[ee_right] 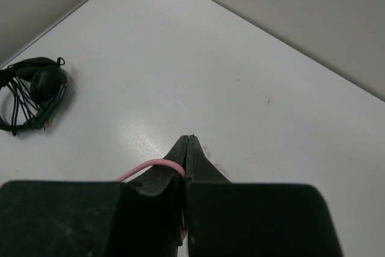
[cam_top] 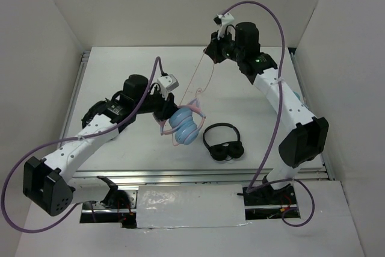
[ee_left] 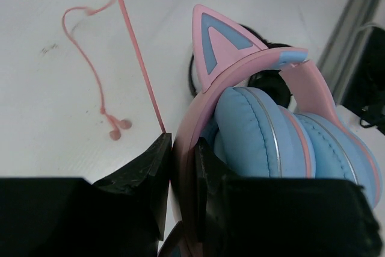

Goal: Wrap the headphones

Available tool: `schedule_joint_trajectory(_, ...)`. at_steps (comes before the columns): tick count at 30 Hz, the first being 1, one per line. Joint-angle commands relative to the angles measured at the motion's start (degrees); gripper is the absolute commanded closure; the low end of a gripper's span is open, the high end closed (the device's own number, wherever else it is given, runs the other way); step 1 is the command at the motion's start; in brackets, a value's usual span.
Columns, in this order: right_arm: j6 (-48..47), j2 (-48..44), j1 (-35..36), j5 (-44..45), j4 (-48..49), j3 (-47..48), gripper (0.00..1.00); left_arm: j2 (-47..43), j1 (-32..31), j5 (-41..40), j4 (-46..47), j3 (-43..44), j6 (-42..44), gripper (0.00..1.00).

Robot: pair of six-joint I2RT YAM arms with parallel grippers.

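Two claws share the job. From above, the left gripper clamps the headphones just ahead of it, with the right gripper well beyond. Left wrist: headband pinched, pink cable stretching away, no turns visible. Right wrist: jaws clenched on that cable. Wrapping looks barely begun.

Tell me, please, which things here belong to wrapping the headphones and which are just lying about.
Job in hand: light blue cat-ear headphones, clamped by the left gripper; their pink cable, pinched by the right gripper.
Lying about: black headphones.
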Motion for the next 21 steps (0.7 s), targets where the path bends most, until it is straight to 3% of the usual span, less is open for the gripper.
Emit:
schedule_joint_trajectory(1,-3.3,-6.1,1.4,5.3,-3.6,1.1,1.0,2.2,-0.4,-9.4,0.3,2.1,-3.0,1.0)
schedule_joint_trajectory(6,-4.0,-14.6,5.9,13.4,-4.3,-7.4,1.0,5.2,0.5,-16.8,-1.6,5.3,-6.0,1.0)
schedule_joint_trajectory(11,-0.8,-21.7,9.3,16.4,-5.2,-15.1,1.0,6.0,5.1,-17.5,-0.4,6.6,-10.4,1.0)
schedule_joint_trajectory(19,8.1,-32.2,18.2,8.4,3.6,-34.6,1.0,11.5,8.5,-26.2,-2.0,16.9,-18.2,1.0)
schedule_joint_trajectory(21,10.2,-33.3,19.6,2.6,8.0,-38.8,1.0,12.3,8.6,-28.7,-2.2,19.7,-19.2,1.0)
